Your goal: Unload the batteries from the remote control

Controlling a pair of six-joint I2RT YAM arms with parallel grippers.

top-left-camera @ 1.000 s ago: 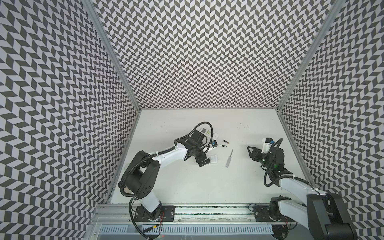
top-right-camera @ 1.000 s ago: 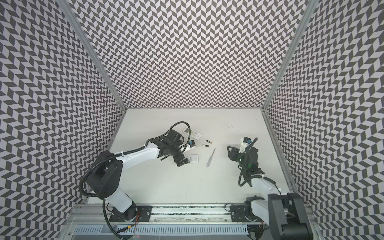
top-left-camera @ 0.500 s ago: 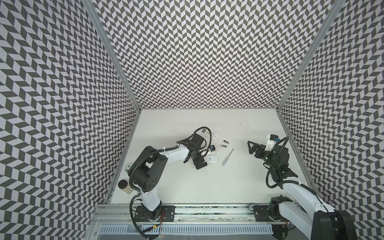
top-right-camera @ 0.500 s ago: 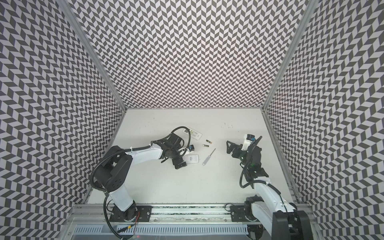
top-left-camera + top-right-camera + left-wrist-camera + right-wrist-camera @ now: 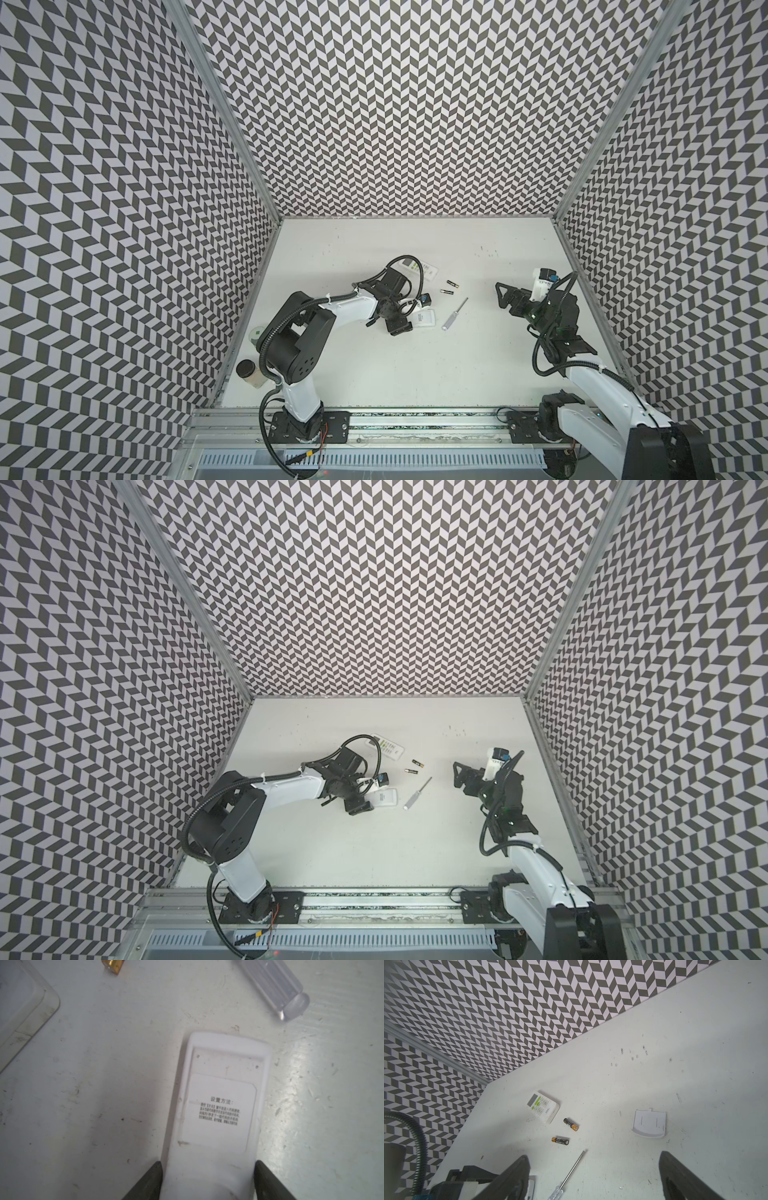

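You've two batteries (image 5: 571,1124) out on the surface (image 5: 654,1064); left pincer (image 5: 207,1162) brackets a seemingly unopened white casing (image 5: 220,1105), grip uncertain, right pincer (image 5: 593,1154) spread empty.

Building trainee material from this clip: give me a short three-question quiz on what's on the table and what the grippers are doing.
1. How many batteries lie loose on the table?
2. True or false: the right gripper holds the screwdriver.
3. Between the fingers of the left gripper lies: A) a battery, B) the white labelled remote, C) the screwdriver.
Key: 1 two; 2 false; 3 B.
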